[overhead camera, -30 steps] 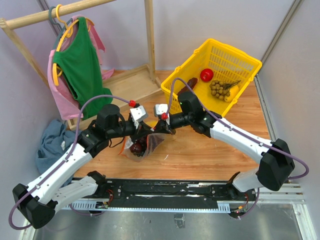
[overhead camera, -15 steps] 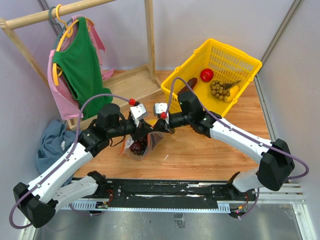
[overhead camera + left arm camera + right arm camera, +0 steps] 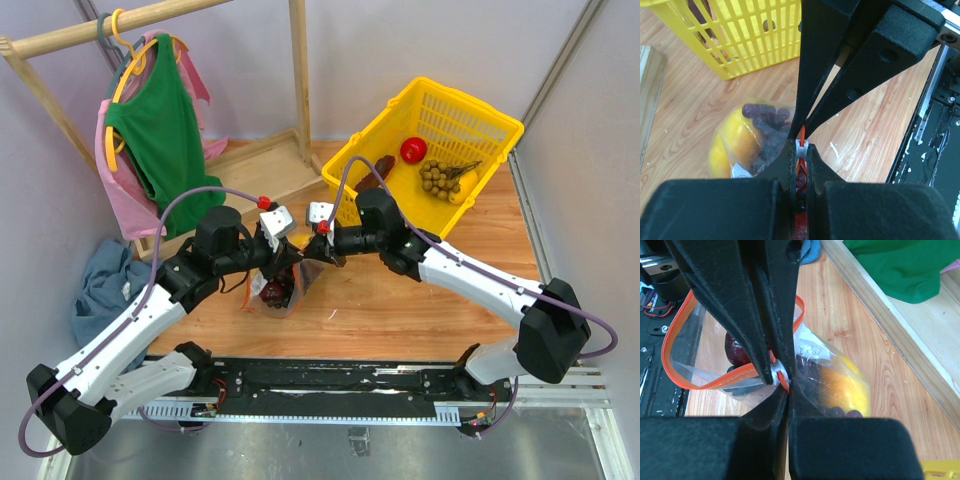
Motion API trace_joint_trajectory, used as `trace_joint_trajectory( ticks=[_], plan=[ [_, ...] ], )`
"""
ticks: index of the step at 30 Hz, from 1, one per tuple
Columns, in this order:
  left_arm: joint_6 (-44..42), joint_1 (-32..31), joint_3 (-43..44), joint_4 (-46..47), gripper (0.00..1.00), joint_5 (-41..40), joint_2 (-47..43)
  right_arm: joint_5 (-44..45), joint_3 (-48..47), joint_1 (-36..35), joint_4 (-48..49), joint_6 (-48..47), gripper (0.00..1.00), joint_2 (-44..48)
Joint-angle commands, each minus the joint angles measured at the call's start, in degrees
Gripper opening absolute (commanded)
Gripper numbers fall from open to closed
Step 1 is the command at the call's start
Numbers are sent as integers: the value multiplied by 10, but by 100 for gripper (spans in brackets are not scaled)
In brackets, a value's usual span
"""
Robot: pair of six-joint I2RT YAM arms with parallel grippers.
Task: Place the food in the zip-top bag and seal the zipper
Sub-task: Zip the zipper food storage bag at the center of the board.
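Wooden tabletop (image 3: 400, 300): both jaws clamp the zipper (image 3: 676, 322); right wrist view shows its open loop

Clear zip-top bag (image 3: 812, 347), red-orange zipper (image 3: 680, 315) gaping open, yellow pepper (image 3: 840, 382) and purple grapes (image 3: 765, 120) inside

Right gripper (image 3: 782, 382) pinching zipper (image 3: 666, 352); zip-top bag (image 3: 812, 347) mouth open, food (image 3: 840, 385) inside.
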State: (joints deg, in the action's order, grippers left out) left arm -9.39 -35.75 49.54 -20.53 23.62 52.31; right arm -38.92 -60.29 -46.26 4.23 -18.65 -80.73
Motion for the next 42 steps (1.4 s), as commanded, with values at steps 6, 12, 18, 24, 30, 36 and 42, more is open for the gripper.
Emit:
trace_joint_trajectory(
  ticks=[6, 12, 18, 24, 30, 36, 42],
  plan=[
    [22, -1, 21, -48, 0, -20, -4, 154, 45, 0, 158, 76, 1, 33],
    [20, -1, 27, -46, 1, -35, -6, 91, 39, 2, 125, 51, 1, 36],
    [8, -1, 30, -37, 0, -24, -6, -23, 16, 32, -15, -33, 21, 56],
    [6, -1, 29, -26, 0, 1, -5, -102, -2, 28, -77, -83, 50, 56],
    [2, -1, 24, -25, 0, 20, -9, -103, -36, -2, -75, -94, 58, -2],
    [0, -2, 20, -29, 0, 31, -9, -118, -73, -20, -57, -104, 56, -69],
    [7, -2, 16, -30, 0, 41, -15, -121, -86, -27, -93, -154, 27, -111]
  ],
)
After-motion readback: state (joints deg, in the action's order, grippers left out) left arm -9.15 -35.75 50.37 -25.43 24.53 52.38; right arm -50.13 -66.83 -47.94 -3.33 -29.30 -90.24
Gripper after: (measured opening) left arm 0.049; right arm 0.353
